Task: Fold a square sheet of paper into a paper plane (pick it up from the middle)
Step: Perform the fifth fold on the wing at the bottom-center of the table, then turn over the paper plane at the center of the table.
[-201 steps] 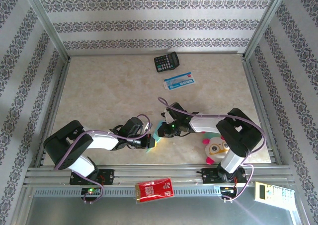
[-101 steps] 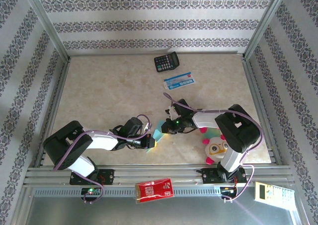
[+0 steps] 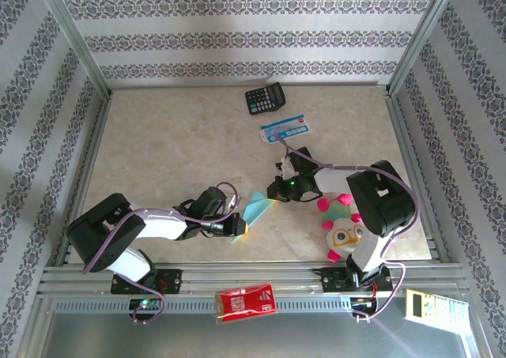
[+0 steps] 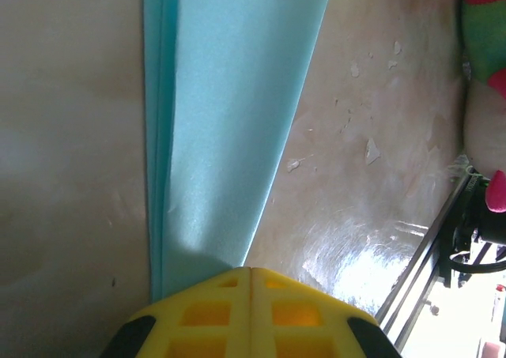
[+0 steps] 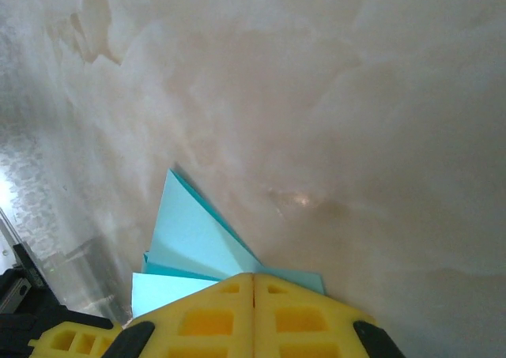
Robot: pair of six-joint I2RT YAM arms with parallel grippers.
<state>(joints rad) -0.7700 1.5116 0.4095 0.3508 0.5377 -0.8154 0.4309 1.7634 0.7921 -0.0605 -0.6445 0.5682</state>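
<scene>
The paper plane (image 3: 258, 209) is a light turquoise folded sheet, narrow and layered, lying slantwise on the table between the arms. My left gripper (image 3: 239, 228) is shut at its near-left end. In the left wrist view the paper (image 4: 229, 121) runs from under the closed yellow tips (image 4: 251, 269) away up the frame. My right gripper (image 3: 273, 192) is shut at the far-right end. From the right wrist the fanned layers (image 5: 198, 239) spread out from beneath its closed tips (image 5: 253, 276). Whether these pinch the paper or only rest over it, I cannot tell.
A black calculator (image 3: 264, 99) and a blue-and-white card (image 3: 285, 128) lie at the back of the marble-look table (image 3: 174, 145). A pink and green plush toy (image 3: 341, 225) sits beside the right arm. A red packet (image 3: 246, 303) and a white device (image 3: 431, 304) lie off the front edge.
The right gripper has slid up and to the right along the paper, uncovering most of its length. The left gripper has stayed in place at the near end.
</scene>
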